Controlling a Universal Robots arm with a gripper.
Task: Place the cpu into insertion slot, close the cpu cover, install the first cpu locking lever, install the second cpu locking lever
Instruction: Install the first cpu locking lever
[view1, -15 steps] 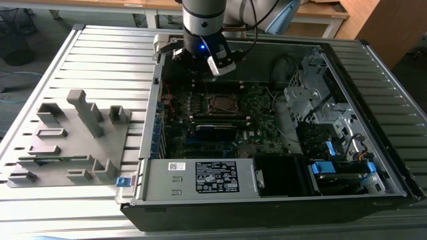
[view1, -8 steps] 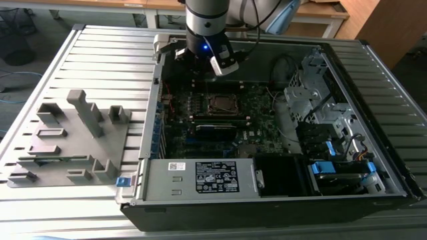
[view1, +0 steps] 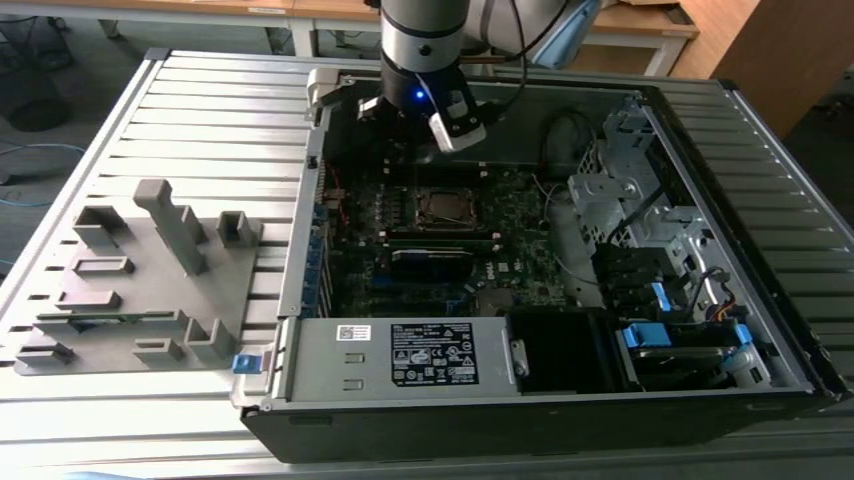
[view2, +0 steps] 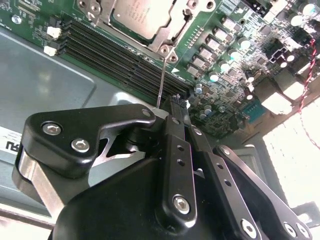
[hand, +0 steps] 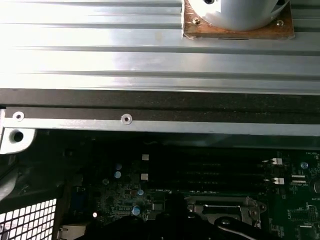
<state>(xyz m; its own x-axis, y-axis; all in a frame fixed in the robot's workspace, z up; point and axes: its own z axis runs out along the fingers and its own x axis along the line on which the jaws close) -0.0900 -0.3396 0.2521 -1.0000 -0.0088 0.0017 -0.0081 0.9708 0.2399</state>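
Up close, the second wrist view looks along the black pincer. Its two sides are drawn together at the tips, and nothing is seen clamped between them. A thin locking lever runs from a screw at the socket's corner back to those tips; whether it touches them I cannot tell. Just past the lever's far end lies the cpu, flat under the silvery cpu cover, which is down around it. Between the pincer and the cpu run the long black memory slots on the green motherboard.

The first wrist view adds what that one lacks: the slatted metal table and the arm's base, both far beyond the pincer.

The exterior view takes in the whole open computer case. The arm reaches down over the board, and the insertion slot, chip seated and cover shut, lies just ahead of it. A grey fixture stands on the exterior view's left, well apart from the pincer.
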